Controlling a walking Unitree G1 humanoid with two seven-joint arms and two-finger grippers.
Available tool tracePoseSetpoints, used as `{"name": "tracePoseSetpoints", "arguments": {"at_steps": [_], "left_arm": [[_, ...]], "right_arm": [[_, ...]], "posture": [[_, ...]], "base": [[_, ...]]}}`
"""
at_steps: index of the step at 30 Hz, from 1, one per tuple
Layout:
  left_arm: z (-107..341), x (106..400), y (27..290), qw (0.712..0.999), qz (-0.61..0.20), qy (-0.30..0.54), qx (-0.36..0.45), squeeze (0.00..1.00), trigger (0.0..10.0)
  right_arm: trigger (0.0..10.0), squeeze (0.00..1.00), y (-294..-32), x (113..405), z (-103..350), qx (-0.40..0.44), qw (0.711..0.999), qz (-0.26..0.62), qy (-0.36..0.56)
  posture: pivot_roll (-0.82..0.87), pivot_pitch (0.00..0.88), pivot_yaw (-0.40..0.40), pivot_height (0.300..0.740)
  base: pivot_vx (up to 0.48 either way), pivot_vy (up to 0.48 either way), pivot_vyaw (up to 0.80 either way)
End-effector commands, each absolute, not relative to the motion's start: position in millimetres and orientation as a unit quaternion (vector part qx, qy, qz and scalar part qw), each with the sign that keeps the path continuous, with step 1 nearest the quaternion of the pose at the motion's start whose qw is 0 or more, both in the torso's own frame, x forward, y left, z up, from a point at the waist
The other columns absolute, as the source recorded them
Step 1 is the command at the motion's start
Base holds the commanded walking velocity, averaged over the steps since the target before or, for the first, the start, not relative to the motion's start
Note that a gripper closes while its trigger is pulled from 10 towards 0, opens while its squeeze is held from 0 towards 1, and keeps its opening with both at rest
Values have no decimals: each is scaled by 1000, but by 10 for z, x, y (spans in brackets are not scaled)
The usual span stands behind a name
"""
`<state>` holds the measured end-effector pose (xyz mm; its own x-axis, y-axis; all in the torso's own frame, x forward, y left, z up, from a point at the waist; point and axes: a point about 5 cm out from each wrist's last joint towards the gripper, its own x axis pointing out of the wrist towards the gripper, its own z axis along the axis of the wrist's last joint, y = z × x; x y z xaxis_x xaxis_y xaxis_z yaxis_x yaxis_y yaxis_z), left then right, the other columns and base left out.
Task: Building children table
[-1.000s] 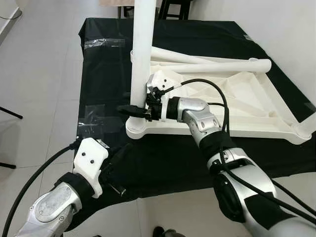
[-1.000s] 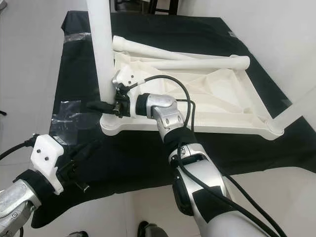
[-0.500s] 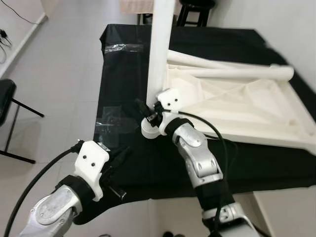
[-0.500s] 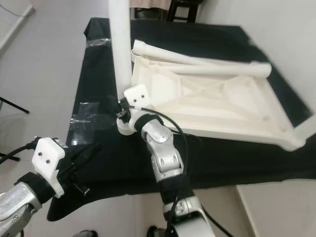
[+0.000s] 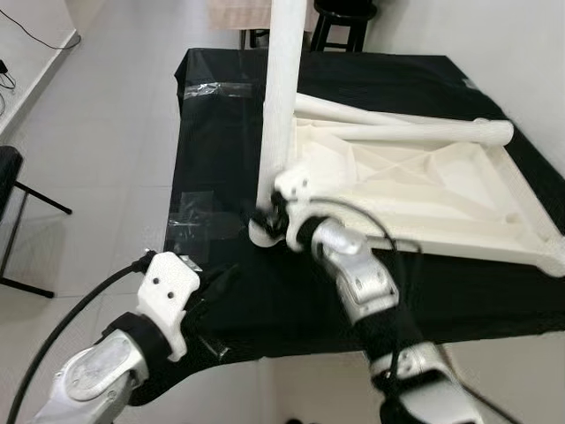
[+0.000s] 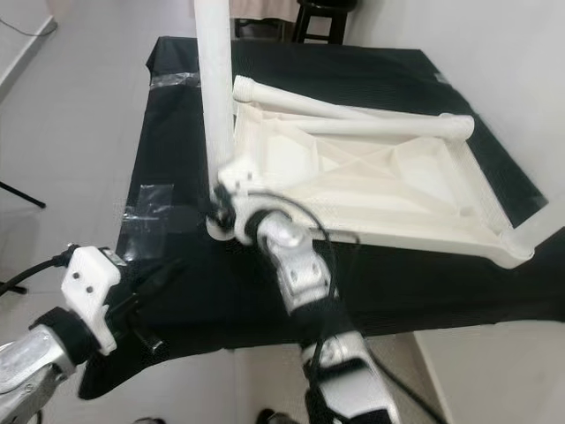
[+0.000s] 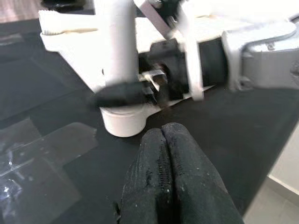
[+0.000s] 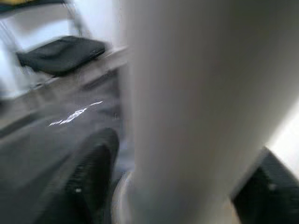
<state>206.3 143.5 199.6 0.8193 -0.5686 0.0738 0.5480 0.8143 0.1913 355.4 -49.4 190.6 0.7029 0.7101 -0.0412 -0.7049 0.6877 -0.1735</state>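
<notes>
A white children's table top point(image 5: 424, 177) lies upside down on a black cloth. A white leg point(image 5: 281, 97) stands upright in its near-left corner socket point(image 7: 122, 122). My right gripper point(image 5: 263, 216) clasps the foot of that leg, one black finger point(image 8: 91, 175) on each side of it. Two loose legs point(image 5: 353, 113) point(image 5: 415, 134) lie across the top's far edge. Another leg point(image 6: 540, 223) rises at the near-right corner. My left gripper point(image 7: 162, 135) hovers over the cloth just in front of the socket, its fingers pressed together with nothing between them.
The black cloth point(image 5: 221, 159) covers a low platform and is held down by clear tape patches point(image 5: 196, 225) point(image 5: 212, 87). Its front edge runs below my left gripper. A dark stool point(image 5: 340, 18) stands behind, and a black chair point(image 5: 7, 172) is at the left on the pale floor.
The camera has shifted, so the whole scene sits differently in the frame. My right gripper stays at the foot of the upright leg with the arm stretched further. The left gripper has barely moved.
</notes>
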Motion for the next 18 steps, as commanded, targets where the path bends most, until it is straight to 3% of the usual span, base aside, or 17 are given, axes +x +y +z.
{"name": "tracePoseSetpoints", "arguments": {"at_steps": [1,2,3,4,5,7,9,11,12,18], "left_arm": [[1966,2047,1394,948,-305,-55,73,0,10000],[1966,2047,1394,948,-305,-55,73,0,10000],[1962,2049,1382,948,-306,-55,73,0,10000],[1962,2049,1382,948,-306,-55,73,0,10000],[1960,2052,1374,947,-306,-56,72,0,10000],[1960,2052,1374,947,-306,-56,72,0,10000],[1959,2060,1369,948,-303,-57,74,0,10000],[1957,2060,1368,949,-302,-58,74,0,10000],[1956,2056,1371,949,-300,-58,75,0,10000],[1947,2048,1367,949,-301,-57,74,0,10000]], "right_arm": [[10000,380,-432,3466,2183,-73,858,505,-65],[10000,380,-432,3466,2183,-73,858,505,-65],[10000,0,-458,3448,2301,-74,812,573,-82],[10000,0,-458,3448,2301,-74,812,573,-82],[10000,0,-488,3446,2362,-83,778,617,-89],[10000,0,-488,3446,2362,-83,778,617,-89],[10000,0,-535,3529,2341,-89,741,663,-62],[10000,0,-540,3560,2325,-90,735,670,-53],[0,0,-531,3597,2350,-88,726,681,-47],[0,0,-502,3610,2406,-88,720,686,-49]], "posture": [[138,221,-128,740],[138,221,-128,740],[143,218,-135,740],[143,218,-135,740],[144,217,-137,740],[144,217,-137,740],[152,213,-150,740],[154,213,-151,740],[154,212,-150,740],[155,209,-148,740]], "base": [[0,0,0],[0,0,0],[0,0,0],[0,0,0],[0,0,0],[0,0,0],[0,0,0],[0,0,0],[0,0,0],[0,0,0]]}}
